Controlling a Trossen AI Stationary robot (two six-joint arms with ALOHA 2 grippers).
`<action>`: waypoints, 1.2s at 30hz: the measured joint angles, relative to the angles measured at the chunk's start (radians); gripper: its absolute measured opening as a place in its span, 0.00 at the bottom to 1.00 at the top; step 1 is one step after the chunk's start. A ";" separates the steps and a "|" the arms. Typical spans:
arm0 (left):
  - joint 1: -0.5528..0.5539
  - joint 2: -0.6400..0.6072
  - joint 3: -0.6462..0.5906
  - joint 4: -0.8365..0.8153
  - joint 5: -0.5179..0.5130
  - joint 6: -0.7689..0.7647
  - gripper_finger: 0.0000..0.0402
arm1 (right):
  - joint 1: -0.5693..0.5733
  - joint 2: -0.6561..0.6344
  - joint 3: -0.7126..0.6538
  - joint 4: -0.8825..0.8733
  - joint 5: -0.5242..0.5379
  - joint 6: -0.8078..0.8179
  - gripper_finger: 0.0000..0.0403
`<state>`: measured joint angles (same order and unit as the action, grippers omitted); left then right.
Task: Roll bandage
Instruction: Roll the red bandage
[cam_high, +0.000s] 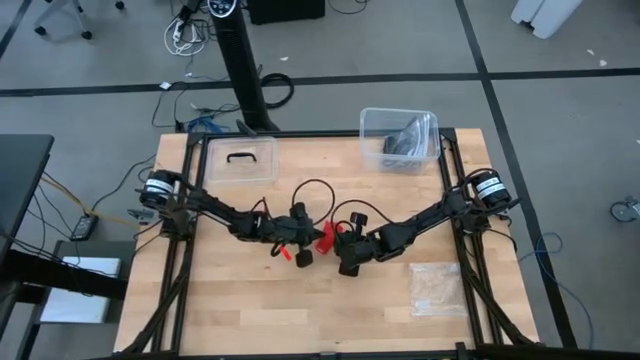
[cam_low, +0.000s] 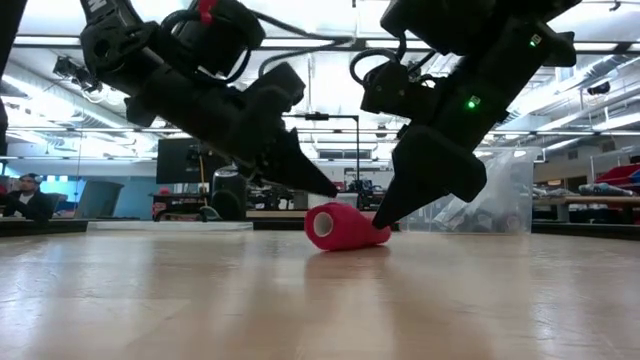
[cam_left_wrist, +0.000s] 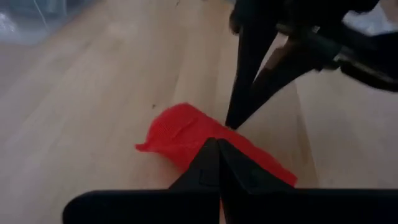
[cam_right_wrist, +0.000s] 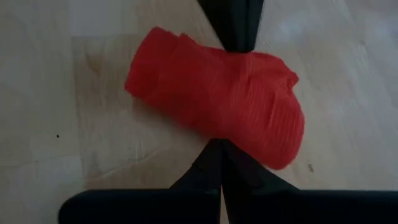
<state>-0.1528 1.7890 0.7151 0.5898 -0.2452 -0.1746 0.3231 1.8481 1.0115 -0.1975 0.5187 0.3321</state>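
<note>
Red soft fabric, the bandage (cam_low: 345, 226) is lying as a stubby roll on the pale wooden table (cam_high: 250, 310), near its middle, between the two dark arms. The left gripper (cam_low: 330, 190) is held just above one side of the roll with its fingers closed together, gripping nothing. The right gripper (cam_low: 380, 219) is at the opposite side, its closed tip touching the cloth. The roll is looking light, squashy and loosely wound, with a ragged flap at one end, so it is likely to deform or unwind under a hard poke. Taking it across its middle, gently, seems safest.
</note>
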 joint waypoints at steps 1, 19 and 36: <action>0.000 -0.007 0.000 -0.001 -0.003 0.009 0.00 | 0.001 0.000 0.000 0.005 0.000 0.000 0.00; 0.126 0.090 0.004 0.069 0.144 -0.016 0.00 | -0.042 -0.002 0.000 0.199 0.000 -0.073 0.00; 0.124 0.133 0.004 0.078 0.155 -0.040 0.00 | -0.025 -0.004 -0.031 0.282 -0.022 -0.083 0.00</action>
<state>-0.0288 1.9217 0.7193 0.6675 -0.0903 -0.2146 0.2977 1.8443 0.9808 0.0850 0.4963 0.2489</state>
